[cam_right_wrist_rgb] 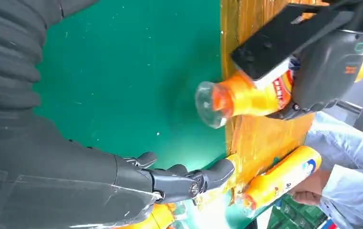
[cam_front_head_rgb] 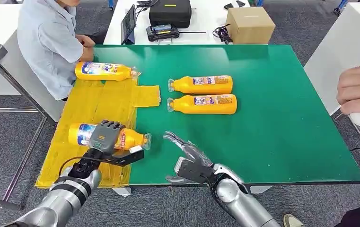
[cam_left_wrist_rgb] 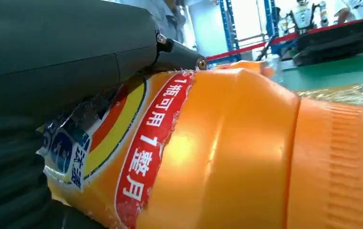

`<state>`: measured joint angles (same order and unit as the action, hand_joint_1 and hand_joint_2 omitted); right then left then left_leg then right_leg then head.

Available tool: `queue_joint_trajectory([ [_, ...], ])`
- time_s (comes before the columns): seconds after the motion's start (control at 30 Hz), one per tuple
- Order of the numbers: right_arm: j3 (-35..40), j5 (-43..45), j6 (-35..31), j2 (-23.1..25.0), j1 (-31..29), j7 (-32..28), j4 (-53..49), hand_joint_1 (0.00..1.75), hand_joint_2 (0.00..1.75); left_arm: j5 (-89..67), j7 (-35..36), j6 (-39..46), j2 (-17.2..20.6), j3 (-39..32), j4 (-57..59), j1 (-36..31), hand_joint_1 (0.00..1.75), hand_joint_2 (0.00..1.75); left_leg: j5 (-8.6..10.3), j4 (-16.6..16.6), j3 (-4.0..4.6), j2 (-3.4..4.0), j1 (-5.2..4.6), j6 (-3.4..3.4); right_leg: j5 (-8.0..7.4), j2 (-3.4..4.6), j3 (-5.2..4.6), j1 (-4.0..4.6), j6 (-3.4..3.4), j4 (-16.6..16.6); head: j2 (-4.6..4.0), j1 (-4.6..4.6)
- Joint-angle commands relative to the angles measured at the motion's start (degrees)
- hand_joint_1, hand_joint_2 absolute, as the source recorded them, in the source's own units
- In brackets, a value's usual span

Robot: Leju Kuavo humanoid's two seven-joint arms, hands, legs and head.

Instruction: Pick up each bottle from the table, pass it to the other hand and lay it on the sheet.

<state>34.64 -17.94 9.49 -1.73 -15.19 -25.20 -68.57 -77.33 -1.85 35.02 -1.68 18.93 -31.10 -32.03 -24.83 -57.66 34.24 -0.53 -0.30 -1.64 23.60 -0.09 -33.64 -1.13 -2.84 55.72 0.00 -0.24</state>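
Left hand [cam_front_head_rgb: 104,137] of mine is wrapped over an orange bottle [cam_front_head_rgb: 133,139] held on its side above the yellow sheet [cam_front_head_rgb: 97,101], near the sheet's front edge, clear cap pointing toward the green table top [cam_front_head_rgb: 282,123]. From the left wrist camera I see the fingers pressed against the label, so I read it as a grip. I count four bottles: this one, another on the sheet [cam_front_head_rgb: 104,71] at the far end, beside a seated person [cam_front_head_rgb: 48,45], and two side by side on the green [cam_front_head_rgb: 201,84] [cam_front_head_rgb: 202,104], just apart, caps toward the sheet. My right hand [cam_front_head_rgb: 187,158] hangs over the table's near edge, palm low, fingers spread and slightly curled, holding nothing. At the right edge I see another person's hand [cam_front_head_rgb: 357,90].
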Motion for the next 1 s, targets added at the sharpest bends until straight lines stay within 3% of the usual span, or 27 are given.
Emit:
queue_joint_trajectory([
  [0.03, 0.9, 0.1, -0.1, -1.3, -1.0, 0.0, 0.7, 0.0, 1.75, 1.0, -0.5, -5.3, 0.3, -0.6, 8.0, -2.6, 0.0, 1.75, -0.12, 0.0, -0.27, 0.11, 0.1, 0.13, 0.07, 0.07, 0.27, 0.12, 0.16, 0.0, 0.0, 0.0],
  [0.23, -0.3, -0.3, 0.3, -0.9, -0.7, 0.5, 0.6, 0.0, 1.75, 3.6, -0.5, -18.3, 0.0, -1.6, 9.7, -3.9, 0.0, 1.75, -0.02, 0.0, -0.34, 0.08, 0.03, 0.07, -0.01, 0.07, 0.35, 0.03, 0.08, 0.0, 0.0, 0.02],
  [0.4, -0.7, -0.9, 0.9, -0.5, -1.1, 0.5, 1.1, 0.0, 1.75, 5.2, -2.0, -23.5, 0.6, -2.2, 10.9, -3.5, 0.0, 1.75, -0.05, 0.1, -0.75, 0.28, 0.03, 0.12, -0.05, 0.24, 0.68, 0.04, 0.15, -0.1, 0.0, 0.0],
  [0.77, -1.1, -1.4, 1.2, -0.2, -1.5, 0.3, 1.6, 0.0, 1.75, 6.0, -2.2, -25.9, 0.7, -2.2, 11.2, -3.5, 0.0, 1.75, -0.04, 0.1, -0.94, 0.25, 0.0, 0.09, -0.04, 0.22, 0.88, 0.01, 0.11, -0.1, 0.0, 0.02],
  [1.0, -1.8, -2.0, 0.7, -0.5, -0.5, 0.3, 0.7, 0.0, 1.75, 5.3, -3.3, -18.8, -0.6, -1.1, 7.0, -3.1, 0.0, 1.75, -0.03, 0.1, -1.01, 0.12, -0.02, 0.07, -0.01, 0.1, 0.98, -0.01, 0.09, 0.0, 0.0, 0.0],
])
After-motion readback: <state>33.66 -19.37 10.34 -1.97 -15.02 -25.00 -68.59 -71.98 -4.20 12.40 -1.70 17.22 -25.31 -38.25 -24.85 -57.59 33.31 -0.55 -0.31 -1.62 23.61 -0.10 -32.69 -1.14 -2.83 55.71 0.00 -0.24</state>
